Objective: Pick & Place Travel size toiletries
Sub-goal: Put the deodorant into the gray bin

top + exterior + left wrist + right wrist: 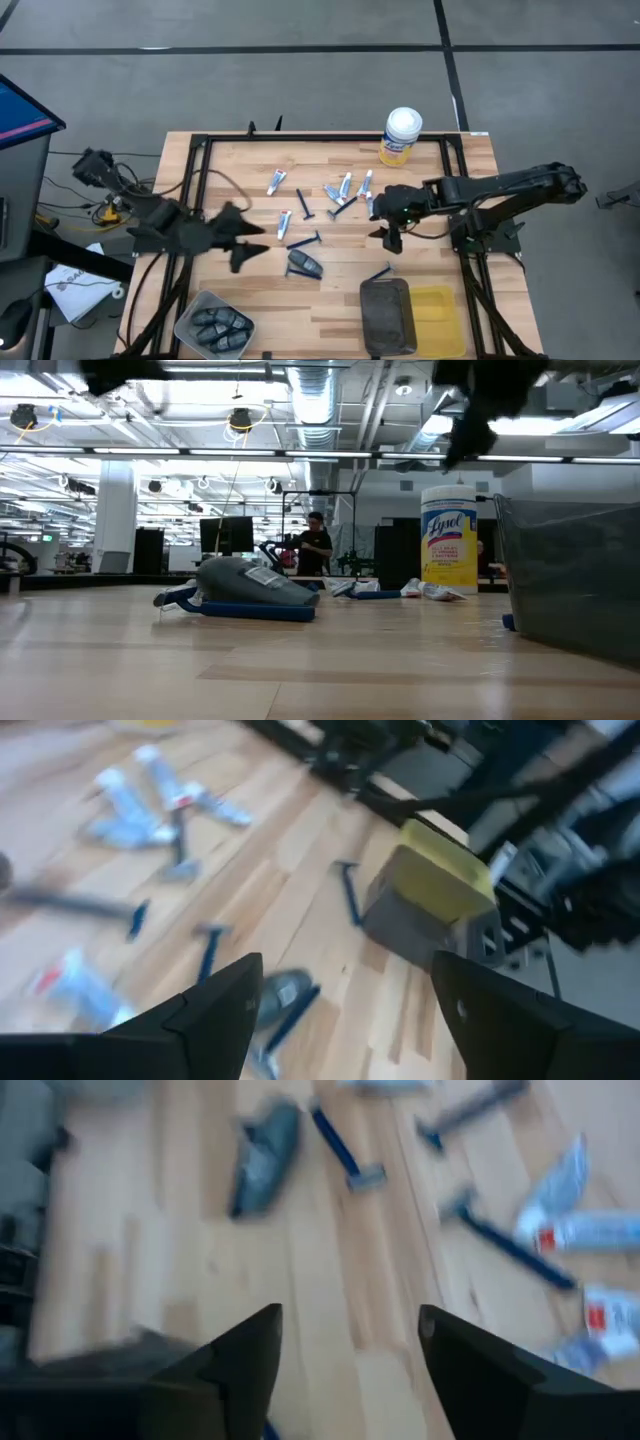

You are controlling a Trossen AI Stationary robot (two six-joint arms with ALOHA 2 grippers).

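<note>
Industrial lab: exposed ceiling ducts (330, 400), strip lights, workstations.

The counter (340, 270) is evenly and softly lit from overhead, and only faint, short shadows are cast. In the low view, ceiling strip lights (150, 405) are blown out to glare, and both arms are reduced to dark silhouettes. Both wrist views are heavily smeared by motion blur; the white tubes (130, 805) and a razor (345, 1150) are rendered soft-edged.
</note>
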